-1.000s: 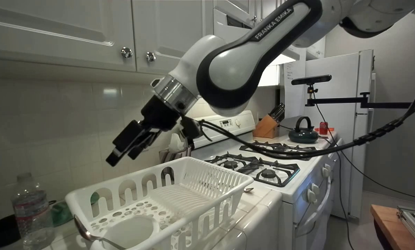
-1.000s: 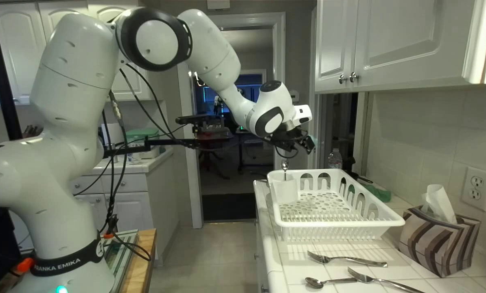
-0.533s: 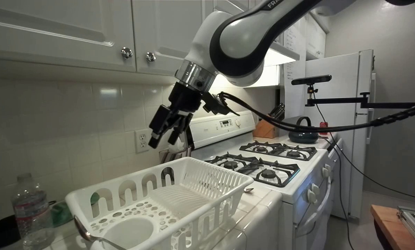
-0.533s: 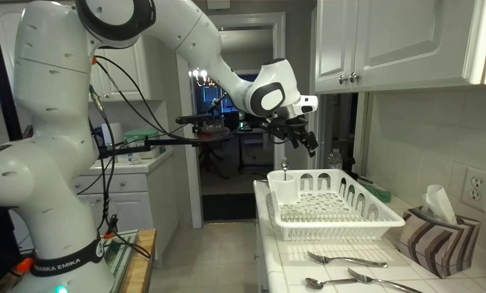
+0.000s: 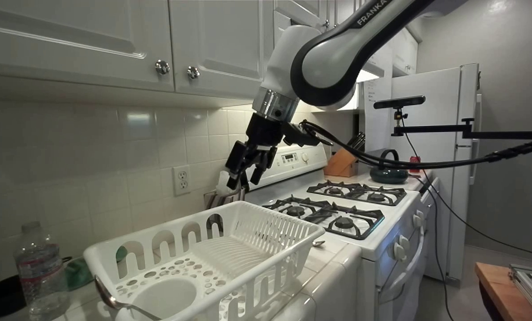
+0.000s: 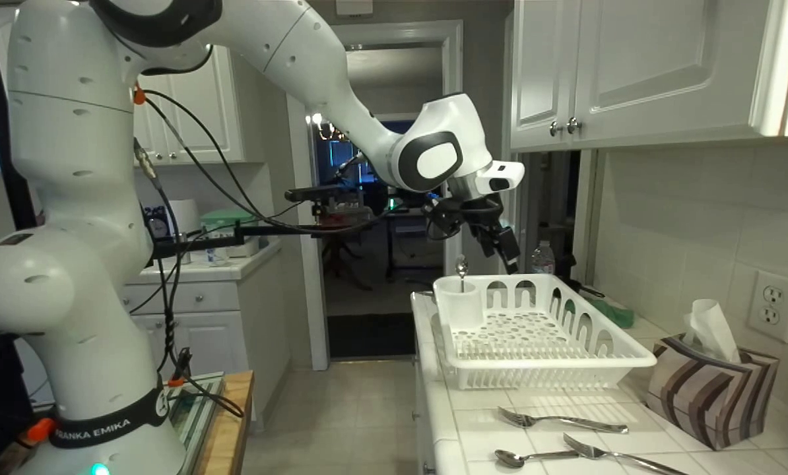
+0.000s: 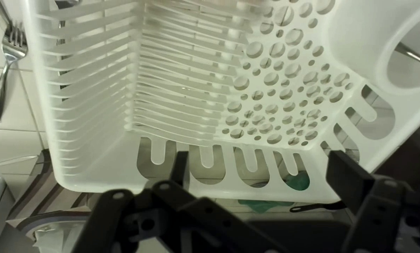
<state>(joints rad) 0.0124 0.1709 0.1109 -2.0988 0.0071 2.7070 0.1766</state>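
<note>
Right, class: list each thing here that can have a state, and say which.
Gripper: open, holding nothing
Dish rack: upright on the counter
White cup: upright inside the rack
Spoon in cup: bowl up
Loose spoon: lying flat
Forks: both lying flat
Tissue box: open, tissue sticking out
Bottle: upright
Kettle: upright
Cabinet doors: shut
Burners: no flame visible

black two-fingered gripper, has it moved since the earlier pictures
Yes. In an exterior view, the black two-fingered gripper has shifted rightward in the picture: a second ago it overlapped the white rectangular wall outlet; now it hangs right of it.
</note>
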